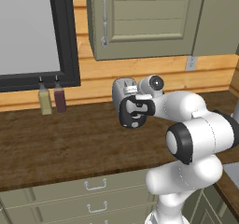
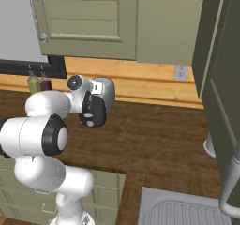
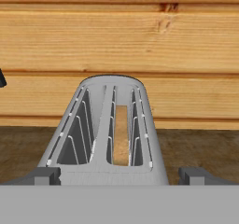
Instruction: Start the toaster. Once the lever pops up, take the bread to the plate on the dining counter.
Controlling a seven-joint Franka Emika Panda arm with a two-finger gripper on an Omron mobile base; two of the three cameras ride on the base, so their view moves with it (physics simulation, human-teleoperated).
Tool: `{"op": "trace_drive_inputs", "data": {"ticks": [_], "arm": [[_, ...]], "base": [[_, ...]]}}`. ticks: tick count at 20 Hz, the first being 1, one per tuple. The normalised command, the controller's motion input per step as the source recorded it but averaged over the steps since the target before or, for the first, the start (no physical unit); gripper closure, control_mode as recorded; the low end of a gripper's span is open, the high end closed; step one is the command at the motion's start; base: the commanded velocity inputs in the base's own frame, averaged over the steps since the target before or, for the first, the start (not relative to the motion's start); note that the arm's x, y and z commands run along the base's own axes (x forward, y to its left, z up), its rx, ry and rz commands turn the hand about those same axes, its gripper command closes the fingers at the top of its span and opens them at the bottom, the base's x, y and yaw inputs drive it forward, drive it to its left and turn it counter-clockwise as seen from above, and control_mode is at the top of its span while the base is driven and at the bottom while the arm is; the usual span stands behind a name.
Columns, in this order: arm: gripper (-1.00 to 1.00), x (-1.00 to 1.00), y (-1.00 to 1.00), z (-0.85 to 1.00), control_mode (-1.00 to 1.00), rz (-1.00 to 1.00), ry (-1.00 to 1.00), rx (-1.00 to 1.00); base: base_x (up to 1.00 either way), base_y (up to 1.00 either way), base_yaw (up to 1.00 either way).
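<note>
Claw (image 3: 119, 174): jaws spread wide, nothing between them. In the hand view the two fingertips (image 3: 41, 175) stand either side of the toaster's near end, clear of its flanks, so this reads as a hover, not a grip.

Toaster (image 3: 108, 139): directly ahead of and just below the claw, seen lengthwise from the near end. Bread (image 3: 121, 134) sits upright in the slot to the claw's right; the slot to its left looks empty. Slice is already loaded.

Lever: hidden. Presumably on the near end panel, under the claw, which the hand (image 1: 136, 110) covers in both base views. Cannot tell whether it is up or down.

Judgement: claw is lined up over the lever end so that it can press down; task at its first step.

Further out: toaster stands on the wooden counter (image 1: 56, 139), plank wall (image 3: 119, 41) beyond. Two bottles (image 1: 52, 99) well off to the claw's left, by the window.
</note>
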Motion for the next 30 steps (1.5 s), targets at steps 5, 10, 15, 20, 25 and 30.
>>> {"op": "trace_drive_inputs", "data": {"ticks": [5, 10, 15, 20, 25, 30], "arm": [[-1.0, 0.0, 0.0, 0.0, -1.0, 0.0, 0.0, 0.0], [-1.0, 0.0, 0.0, 0.0, -1.0, 0.0, 0.0, 0.0], [-1.0, 0.0, 0.0, 0.0, -1.0, 0.0, 0.0, 0.0], [-1.0, 0.0, 0.0, 0.0, -1.0, 0.0, 0.0, 0.0], [-1.0, 0.0, 0.0, 0.0, -1.0, 0.0, 0.0, 0.0], [-1.0, 0.0, 0.0, 0.0, -1.0, 0.0, 0.0, 0.0]], "base": [[0.0, 0.0, 0.0], [0.0, 0.0, 0.0], [0.0, 0.0, 0.0], [0.0, 0.0, 0.0], [0.0, 0.0, 0.0], [0.0, 0.0, 0.0]]}}
